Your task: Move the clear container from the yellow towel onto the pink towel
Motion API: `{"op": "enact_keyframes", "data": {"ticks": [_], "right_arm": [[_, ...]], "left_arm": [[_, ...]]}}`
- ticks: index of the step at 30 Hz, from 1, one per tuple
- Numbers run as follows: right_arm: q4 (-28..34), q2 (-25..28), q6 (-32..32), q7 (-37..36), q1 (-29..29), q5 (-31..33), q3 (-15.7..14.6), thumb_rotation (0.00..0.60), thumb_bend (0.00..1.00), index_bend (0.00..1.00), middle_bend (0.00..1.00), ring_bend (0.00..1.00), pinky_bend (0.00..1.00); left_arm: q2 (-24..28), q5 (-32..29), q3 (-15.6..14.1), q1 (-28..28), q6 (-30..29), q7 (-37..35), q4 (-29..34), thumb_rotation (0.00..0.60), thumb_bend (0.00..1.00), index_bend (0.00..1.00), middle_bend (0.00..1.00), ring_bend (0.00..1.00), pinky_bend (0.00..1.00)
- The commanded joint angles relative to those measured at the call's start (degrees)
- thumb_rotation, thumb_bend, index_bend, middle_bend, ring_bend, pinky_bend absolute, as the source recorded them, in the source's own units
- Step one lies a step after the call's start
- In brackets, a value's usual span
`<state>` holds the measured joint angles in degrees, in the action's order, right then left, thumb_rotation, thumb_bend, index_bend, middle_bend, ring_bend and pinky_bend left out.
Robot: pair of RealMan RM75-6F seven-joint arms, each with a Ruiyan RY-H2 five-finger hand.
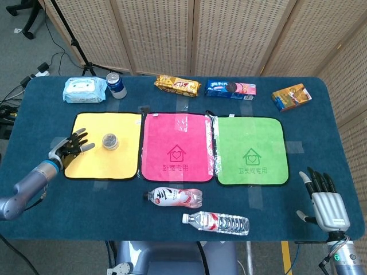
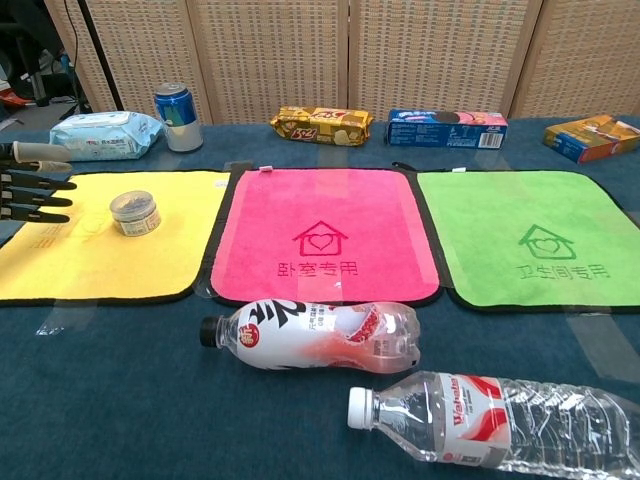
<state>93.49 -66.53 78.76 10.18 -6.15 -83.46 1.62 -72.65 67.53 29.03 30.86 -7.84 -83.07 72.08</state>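
Clear container [image 1: 110, 141] sits upright on the yellow towel [image 1: 94, 163], just beside the left hand [image 1: 73, 146], whose fingers are spread and empty. A hasty closing could knock it over short of the pink towel [image 1: 178, 123].

Left hand [image 2: 30, 185] mostly outside chest view.

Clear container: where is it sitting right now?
The clear container stands upright on the yellow towel, in its upper middle, left of the pink towel. The open left hand is just to its left, not touching it.
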Motion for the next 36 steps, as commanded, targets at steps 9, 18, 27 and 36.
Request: {"op": "enact_keyframes", "data": {"ticks": [9,18,27,36], "right_arm": [[-0.1,-0.2,-0.6,0.0,-0.2,-0.1,-0.3,0.6,0.12,0.03,0.0,0.0,0.0],[-0.1,-0.3,-0.8,0.1,-0.3,-0.2,-0.5,0.6,0.11,0.03,0.0,0.0,0.0],[-0.2,-0.8,-1.5,0.7,-0.6,-0.1,-0.7,0.6,0.11,0.03,0.0,0.0,0.0],[-0.3,-1.1,-1.8,1.1,-0.7,-0.3,-1.0,0.6,0.11,0.03,0.0,0.0,0.0]], "left_arm": [[-4.3,-3.7,3.5,-0.8,2.2,8.1,-2.4,0.6,0.18,0.0,0.0,0.0,0.0],[-6.4,-5.9,6.2,-1.8,2.0,13.8,-2.7,0.6,0.18,0.0,0.0,0.0,0.0],[-8.9,-8.4,8.1,-2.2,2.3,19.2,-3.5,0.6,0.18,0.0,0.0,0.0,0.0],[-10.6,-10.6,10.1,-2.0,2.8,23.7,-2.7,0.6,0.18,0.0,0.0,0.0,0.0]]}}
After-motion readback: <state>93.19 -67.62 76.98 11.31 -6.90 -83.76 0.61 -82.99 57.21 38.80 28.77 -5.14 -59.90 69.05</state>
